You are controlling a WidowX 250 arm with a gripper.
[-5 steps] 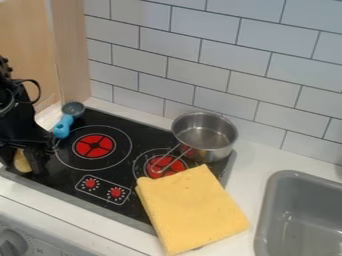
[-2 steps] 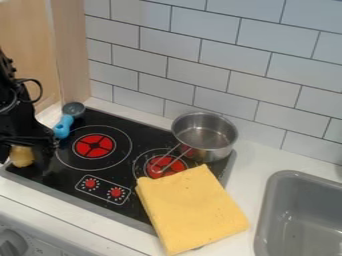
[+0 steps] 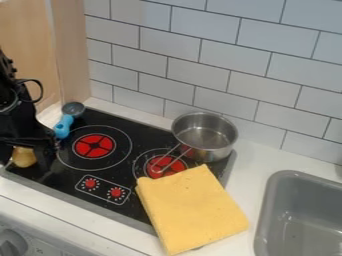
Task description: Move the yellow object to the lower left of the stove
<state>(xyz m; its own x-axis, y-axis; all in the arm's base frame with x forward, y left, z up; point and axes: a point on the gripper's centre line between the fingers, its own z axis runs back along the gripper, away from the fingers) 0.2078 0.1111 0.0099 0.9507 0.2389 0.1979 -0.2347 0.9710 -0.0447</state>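
Fingers (image 3: 47, 159) of the black gripper (image 3: 26, 166) stand apart around the yellow object, with a gap on its three o'clock side. One second ago the finger on that side was close up against it, so they have just parted, which I judge to be the release.

The white surface (image 3: 250, 175) carries the stove (image 3: 60, 180), a dark slab set at a slant. The folded yellow cloth (image 3: 194, 210) overlaps the stove's edge at between four and five o'clock from its centre, and has not moved. The steel saucepan (image 3: 214, 152) sits toward two o'clock, its handle pointing to seven. The blue-handled ladle (image 3: 63, 127) lies toward ten o'clock, also unmoved. Smallest is the yellow object (image 3: 24, 157), rounded, at nine o'clock on the stove, near its left corner; it shows more fully than it did at first.

That corner looks like the lower left the task asks for, so placement seems all but done. What likely remains is lifting the fingers straight up toward twelve; a sideways brush could roll the object off its spot.
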